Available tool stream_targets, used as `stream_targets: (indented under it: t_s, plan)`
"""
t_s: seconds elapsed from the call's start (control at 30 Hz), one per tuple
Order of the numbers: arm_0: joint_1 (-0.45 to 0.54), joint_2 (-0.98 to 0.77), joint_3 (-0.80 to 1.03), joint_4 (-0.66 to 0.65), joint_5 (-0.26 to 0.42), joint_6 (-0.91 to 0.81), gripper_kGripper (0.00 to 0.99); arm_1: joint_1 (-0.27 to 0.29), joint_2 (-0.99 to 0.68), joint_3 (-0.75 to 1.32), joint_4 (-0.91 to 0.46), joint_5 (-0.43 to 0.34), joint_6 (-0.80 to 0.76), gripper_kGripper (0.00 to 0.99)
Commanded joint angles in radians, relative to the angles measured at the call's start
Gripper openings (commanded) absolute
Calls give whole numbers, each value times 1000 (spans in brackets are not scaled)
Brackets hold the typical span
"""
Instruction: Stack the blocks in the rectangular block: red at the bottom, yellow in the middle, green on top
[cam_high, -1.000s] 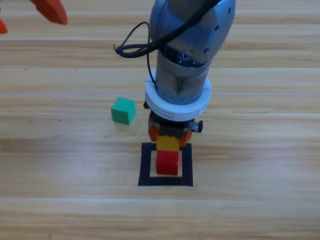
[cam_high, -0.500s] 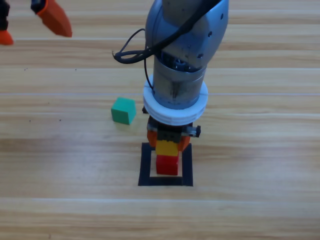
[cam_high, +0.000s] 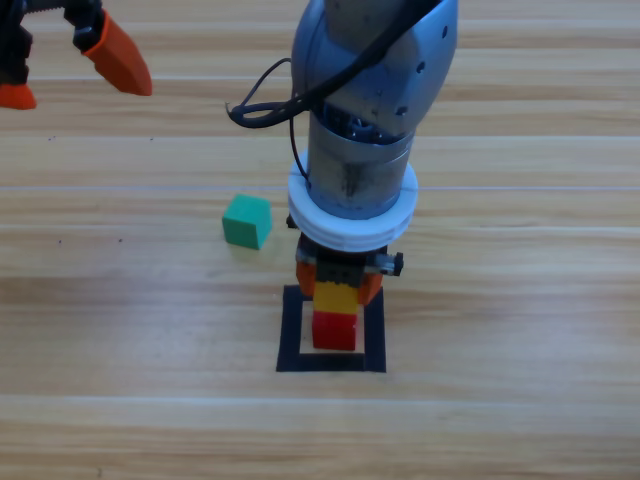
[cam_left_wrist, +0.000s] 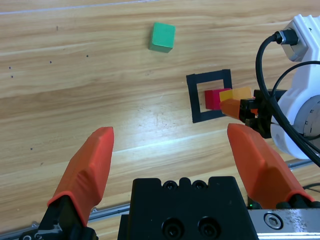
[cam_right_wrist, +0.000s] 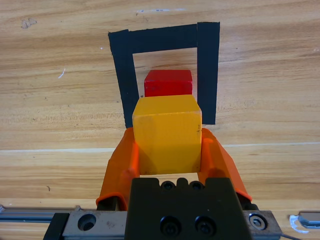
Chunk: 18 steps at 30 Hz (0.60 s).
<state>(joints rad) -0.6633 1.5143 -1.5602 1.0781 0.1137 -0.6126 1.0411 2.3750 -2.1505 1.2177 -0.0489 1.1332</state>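
The red cube (cam_high: 334, 330) sits inside the black tape rectangle (cam_high: 292, 335) on the table. My right gripper (cam_high: 338, 282) is shut on the yellow cube (cam_high: 335, 296), holding it just above and slightly behind the red one. In the right wrist view the yellow cube (cam_right_wrist: 167, 131) fills the space between the jaws, with the red cube (cam_right_wrist: 168, 82) and the tape outline (cam_right_wrist: 208, 70) beyond it. The green cube (cam_high: 247, 221) lies loose to the left of the rectangle. My left gripper (cam_high: 68, 68) hangs open at the top left corner; the green cube (cam_left_wrist: 163, 36) lies far off in its wrist view.
The right arm's thick grey body (cam_high: 370, 110) comes down over the table's middle and hides the surface behind the rectangle. A black cable (cam_high: 262, 100) loops off its left side. Bare wood lies left, right and in front of the tape outline.
The right gripper with the yellow cube shifted slightly left and settled over the red cube. The left gripper came further into view at the top left.
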Motion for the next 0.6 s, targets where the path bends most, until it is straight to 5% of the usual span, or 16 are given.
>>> stream_targets:
  t_s: [0.03,0.6]
  plan:
    - [21,-29,23,-10,-8,-6,977,25,75,-6,17,18,2,124]
    - [25,-36,34,-15,-5,-6,986,25,98,-9,17,17,0,124]
